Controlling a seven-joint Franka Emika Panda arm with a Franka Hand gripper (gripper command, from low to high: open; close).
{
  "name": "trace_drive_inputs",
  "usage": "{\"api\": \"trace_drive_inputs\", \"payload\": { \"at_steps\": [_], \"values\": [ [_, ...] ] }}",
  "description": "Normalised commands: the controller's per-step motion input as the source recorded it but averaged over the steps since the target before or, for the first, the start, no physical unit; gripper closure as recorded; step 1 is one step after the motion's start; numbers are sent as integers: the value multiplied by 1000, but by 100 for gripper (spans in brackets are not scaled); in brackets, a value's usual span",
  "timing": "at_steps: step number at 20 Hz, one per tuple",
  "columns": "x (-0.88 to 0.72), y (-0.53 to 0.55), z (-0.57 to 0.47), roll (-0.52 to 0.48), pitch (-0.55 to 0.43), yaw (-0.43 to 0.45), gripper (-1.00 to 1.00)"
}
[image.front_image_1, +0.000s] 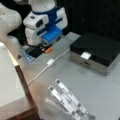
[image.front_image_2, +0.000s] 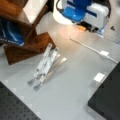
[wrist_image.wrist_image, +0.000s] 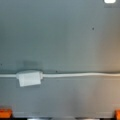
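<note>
A white cable (wrist_image.wrist_image: 80, 74) crosses the wrist view from side to side, with a white block connector (wrist_image.wrist_image: 28, 78) on it at the left. My gripper (wrist_image.wrist_image: 61, 113) is open, its orange fingertips (wrist_image.wrist_image: 5, 113) showing at the bottom corners with nothing between them. It hovers above the grey table, a little short of the cable. In both front views the gripper (image.front_image_1: 44, 50) (image.front_image_2: 87, 27) hangs low at the back under the white and blue wrist. The connector (image.front_image_1: 50, 62) (image.front_image_2: 104, 53) lies just in front of it, not touched.
A black box on a silver base (image.front_image_1: 97, 51) (image.front_image_2: 107, 95) carries a white tag (image.front_image_1: 85, 55) (image.front_image_2: 99, 77). A folded metal stand (image.front_image_1: 67, 101) (image.front_image_2: 46, 65) lies on the table. A wooden shelf (image.front_image_1: 23, 85) (image.front_image_2: 27, 42) holds a blue book (image.front_image_2: 10, 32).
</note>
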Motion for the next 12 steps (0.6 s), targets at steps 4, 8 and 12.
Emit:
{"api": "trace_drive_inputs", "payload": {
  "at_steps": [4,8,12],
  "values": [
    [40,80,-15,22,30,105,-100],
    [189,334,-25,7,82,33,-100],
    [332,485,6,18,128,-31,-100]
  ]
}}
